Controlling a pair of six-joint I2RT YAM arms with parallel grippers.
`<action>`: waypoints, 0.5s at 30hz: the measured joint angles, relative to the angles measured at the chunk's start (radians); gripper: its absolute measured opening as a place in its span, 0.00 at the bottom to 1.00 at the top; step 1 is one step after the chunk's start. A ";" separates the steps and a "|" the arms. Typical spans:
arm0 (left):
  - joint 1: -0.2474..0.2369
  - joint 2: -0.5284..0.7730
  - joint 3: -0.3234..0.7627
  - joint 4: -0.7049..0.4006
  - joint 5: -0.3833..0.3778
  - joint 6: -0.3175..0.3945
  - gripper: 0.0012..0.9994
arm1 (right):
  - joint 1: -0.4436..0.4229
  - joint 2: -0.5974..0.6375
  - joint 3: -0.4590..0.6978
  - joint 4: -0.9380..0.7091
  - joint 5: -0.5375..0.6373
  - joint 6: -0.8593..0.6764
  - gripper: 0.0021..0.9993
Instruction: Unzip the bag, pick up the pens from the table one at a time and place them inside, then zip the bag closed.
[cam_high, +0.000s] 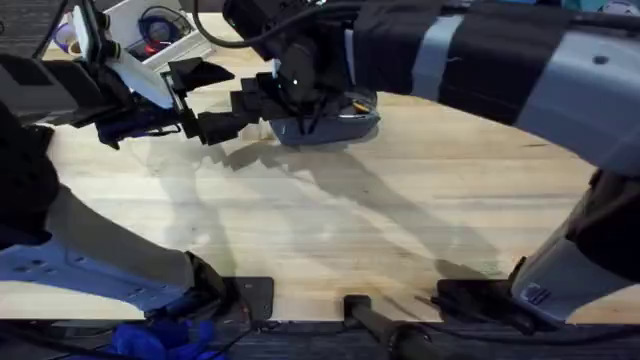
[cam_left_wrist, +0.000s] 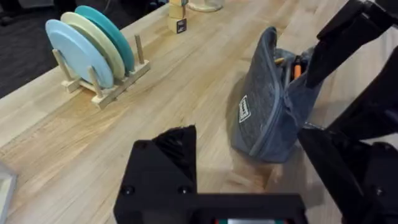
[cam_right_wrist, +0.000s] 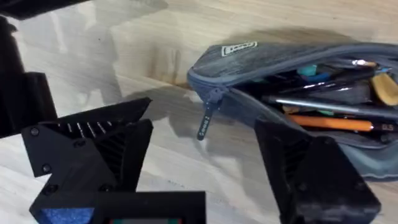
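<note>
The blue-grey bag (cam_high: 345, 122) lies at the far middle of the table (cam_high: 400, 220) with its zip open. Inside it I see an orange pen (cam_right_wrist: 329, 122), a silvery pen (cam_right_wrist: 311, 102) and other small items. The zip pull (cam_right_wrist: 205, 122) hangs at the bag's near end. My right gripper (cam_right_wrist: 205, 168) is open just over that end, with the pull between its fingers (cam_right_wrist: 112, 143) but untouched. My left gripper (cam_left_wrist: 245, 149) is open too, close beside the same end of the bag (cam_left_wrist: 267, 112). The orange pen (cam_left_wrist: 297, 66) peeks out of the opening.
A wooden rack with coloured plates (cam_left_wrist: 93, 46) and small wooden blocks (cam_left_wrist: 178, 17) stand on the table beyond the bag. A white container (cam_high: 150, 30) sits at the far left. The right arm (cam_high: 480, 60) spans the back of the table.
</note>
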 joint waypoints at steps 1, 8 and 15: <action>0.000 0.000 0.000 0.002 -0.005 0.002 0.99 | 0.000 0.004 0.000 0.001 0.000 0.000 0.99; 0.000 0.000 0.000 0.005 -0.047 0.016 0.99 | 0.000 0.030 0.002 0.011 0.003 0.003 0.96; 0.000 0.000 0.000 0.006 -0.047 0.017 0.99 | 0.001 0.031 0.002 0.012 0.018 0.003 0.96</action>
